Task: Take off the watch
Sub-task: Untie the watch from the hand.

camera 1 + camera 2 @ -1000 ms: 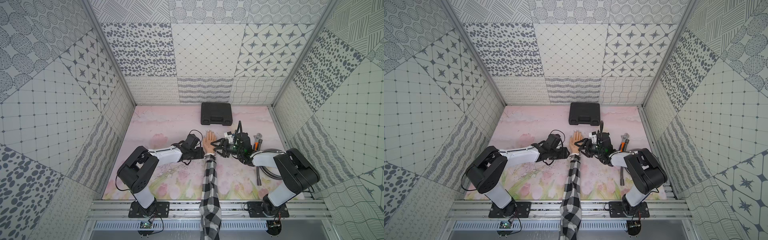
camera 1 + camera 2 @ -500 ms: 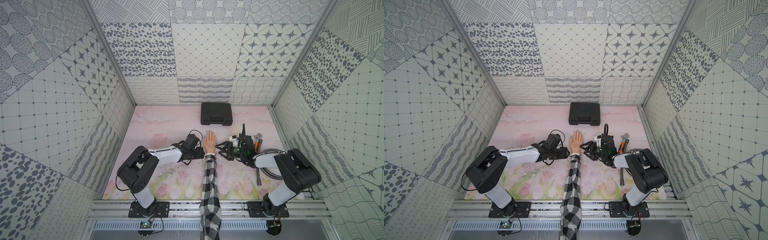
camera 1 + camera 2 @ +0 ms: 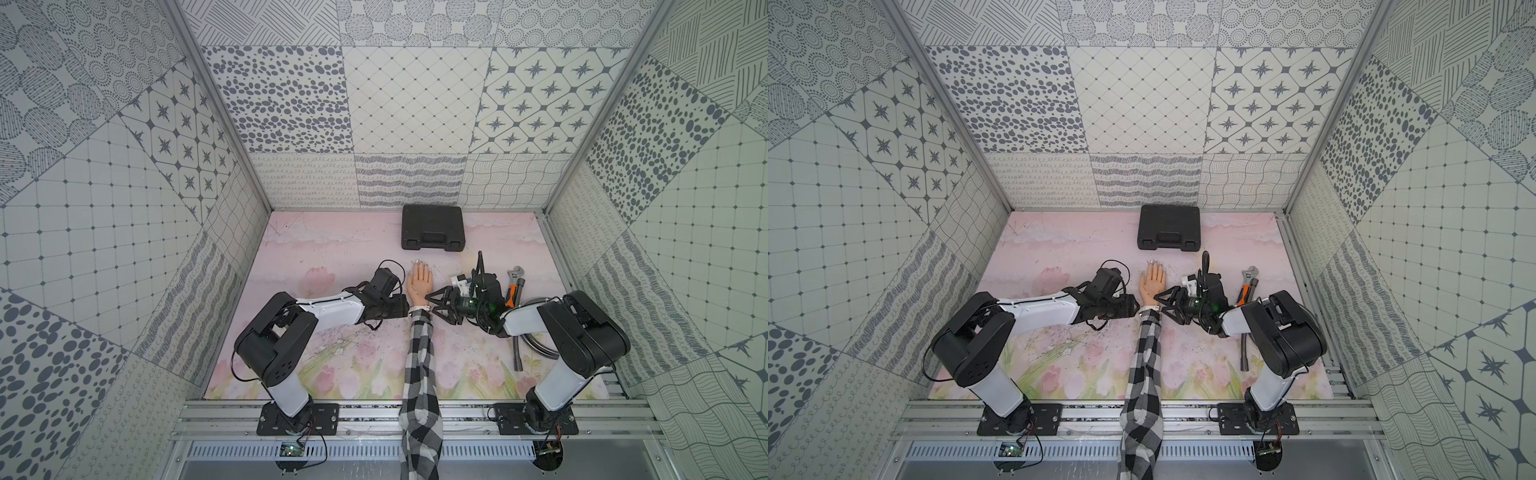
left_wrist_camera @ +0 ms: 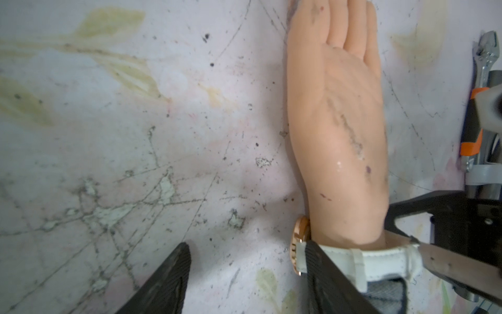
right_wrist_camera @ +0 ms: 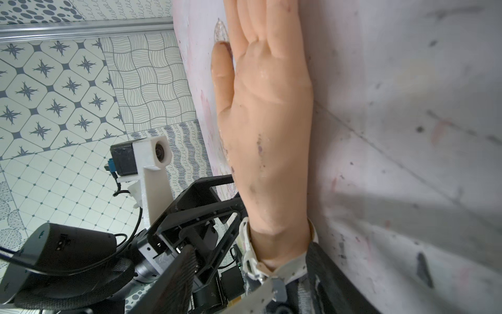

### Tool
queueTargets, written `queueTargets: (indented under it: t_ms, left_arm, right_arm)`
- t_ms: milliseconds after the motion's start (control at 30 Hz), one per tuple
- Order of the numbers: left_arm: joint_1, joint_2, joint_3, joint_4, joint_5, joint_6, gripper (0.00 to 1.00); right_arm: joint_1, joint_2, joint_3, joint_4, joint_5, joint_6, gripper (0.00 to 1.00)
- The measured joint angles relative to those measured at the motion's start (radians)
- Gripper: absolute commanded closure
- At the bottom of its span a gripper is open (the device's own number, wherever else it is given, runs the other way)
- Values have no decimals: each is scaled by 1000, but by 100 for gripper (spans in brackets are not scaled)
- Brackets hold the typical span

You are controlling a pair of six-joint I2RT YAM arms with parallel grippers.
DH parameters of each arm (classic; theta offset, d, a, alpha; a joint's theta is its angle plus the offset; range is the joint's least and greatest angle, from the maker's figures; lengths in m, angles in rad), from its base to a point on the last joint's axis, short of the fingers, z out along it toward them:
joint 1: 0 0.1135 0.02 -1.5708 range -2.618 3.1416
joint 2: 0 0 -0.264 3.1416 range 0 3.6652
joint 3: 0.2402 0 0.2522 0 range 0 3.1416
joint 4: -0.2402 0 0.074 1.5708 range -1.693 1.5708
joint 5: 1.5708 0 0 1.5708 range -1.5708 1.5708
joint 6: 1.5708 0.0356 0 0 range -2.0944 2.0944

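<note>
Since a second ago our right claw [image 5: 251,252] has slid back from beside the palm to the wrist, while our left arm has stayed put. Nearest us, the black-and-white checked sleeve [image 3: 419,374] runs up the middle of the tabletop [image 3: 332,249]. At its cuff sits the watch [image 4: 350,258], strapped round the wrist of the mannequin hand [image 3: 420,282], its gold rim turned towards our left arm. Our left claw [image 4: 245,244] stands wide, one finger lying over the white strap just beside that rim. Our right claw is spread too, its fingers either side of the wrist, gripping nothing that we can see. Beyond it lies a wrench [image 3: 515,276], and farthest off a closed black case [image 3: 432,228].
</note>
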Motion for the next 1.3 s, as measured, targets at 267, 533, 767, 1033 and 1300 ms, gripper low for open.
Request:
queueTargets:
  t_ms: [267,533,767,1033,1300]
  left_arm:
    - [0,3,-5,20,1,0,32]
    - [0,5,-11,42,3,0,32]
    - [0,5,-12,45,3,0,32]
    - [-1,4,-12,45,3,0,32]
    - [-1,3,-7,34,5,0,32]
  right_arm:
    - [19,-70,36,-10,-8,30,37]
    - [50,-98,93,-8,-23,58,38]
    - [37,-164,100,-109,-2,0,41]
    - [24,-430,92,-492,150,-316,49]
    - [160,-447,38,-699,363,-517,58]
